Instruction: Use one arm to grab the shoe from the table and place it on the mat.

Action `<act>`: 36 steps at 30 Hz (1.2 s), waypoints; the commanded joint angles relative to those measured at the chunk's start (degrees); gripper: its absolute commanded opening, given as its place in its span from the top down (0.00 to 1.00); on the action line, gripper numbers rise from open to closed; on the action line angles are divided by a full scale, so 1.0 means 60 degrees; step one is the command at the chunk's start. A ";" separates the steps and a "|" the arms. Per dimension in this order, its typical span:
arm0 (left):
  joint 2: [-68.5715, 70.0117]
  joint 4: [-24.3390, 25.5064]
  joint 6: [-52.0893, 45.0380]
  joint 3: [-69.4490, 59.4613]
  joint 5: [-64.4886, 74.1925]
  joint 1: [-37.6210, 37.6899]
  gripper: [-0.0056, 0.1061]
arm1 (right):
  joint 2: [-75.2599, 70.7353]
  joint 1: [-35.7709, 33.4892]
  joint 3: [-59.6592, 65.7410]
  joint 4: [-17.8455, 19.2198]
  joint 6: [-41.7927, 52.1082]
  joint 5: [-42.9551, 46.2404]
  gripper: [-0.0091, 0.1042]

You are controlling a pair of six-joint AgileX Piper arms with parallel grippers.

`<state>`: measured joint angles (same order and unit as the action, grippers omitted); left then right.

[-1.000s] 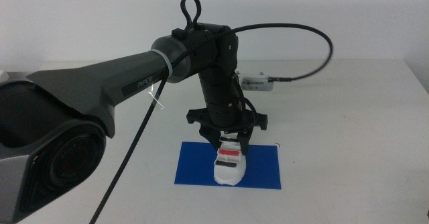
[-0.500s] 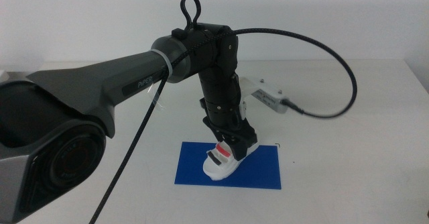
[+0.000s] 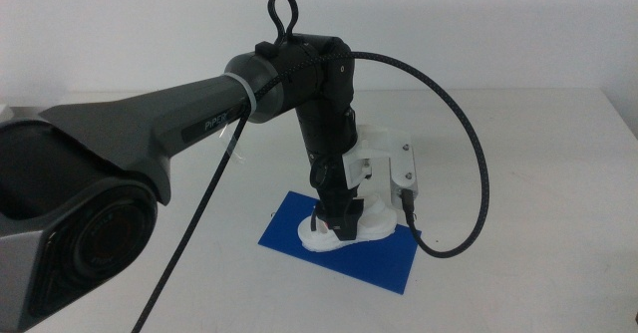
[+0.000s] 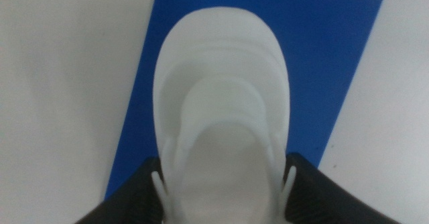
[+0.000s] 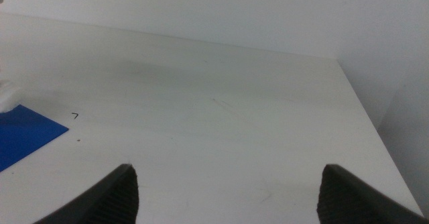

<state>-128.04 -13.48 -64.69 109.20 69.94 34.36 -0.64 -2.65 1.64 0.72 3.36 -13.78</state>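
Note:
The left arm comes in from the left and reaches down over the blue mat. Its gripper is shut on the white shoe, which sits low across the mat's middle. In the left wrist view the shoe fills the middle, with a dark jaw pressed against each side of it near the gripper, and the mat lies under it. The shoe's straps are hidden. The right gripper is open and empty over bare table, out of the middle view.
The white table spreads all around the mat. A black cable loops out to the right of the left wrist. The right wrist view shows a corner of the mat and the table's far edge against a white wall.
The left wrist has turned, swinging the shoe around. The mat now lies skewed on the table. The cable loop has dropped to the right.

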 commanded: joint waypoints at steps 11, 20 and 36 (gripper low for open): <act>0.0696 0.0178 0.0529 0.0262 0.0858 0.0053 0.94 | 0.0035 0.0009 0.0049 0.0104 0.0098 0.0697 0.23; 0.0918 0.2247 0.0280 0.0262 0.0858 0.0842 0.94 | 0.0035 0.0009 0.0049 0.0104 0.0098 0.0697 0.23; 0.0721 0.1675 0.0321 0.0231 0.0831 0.1018 0.89 | 0.0035 0.0009 0.0049 0.0104 0.0098 0.0697 0.23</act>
<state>-127.38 -2.38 -62.81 109.20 69.92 40.30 -0.64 -2.65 1.64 0.72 3.36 -13.78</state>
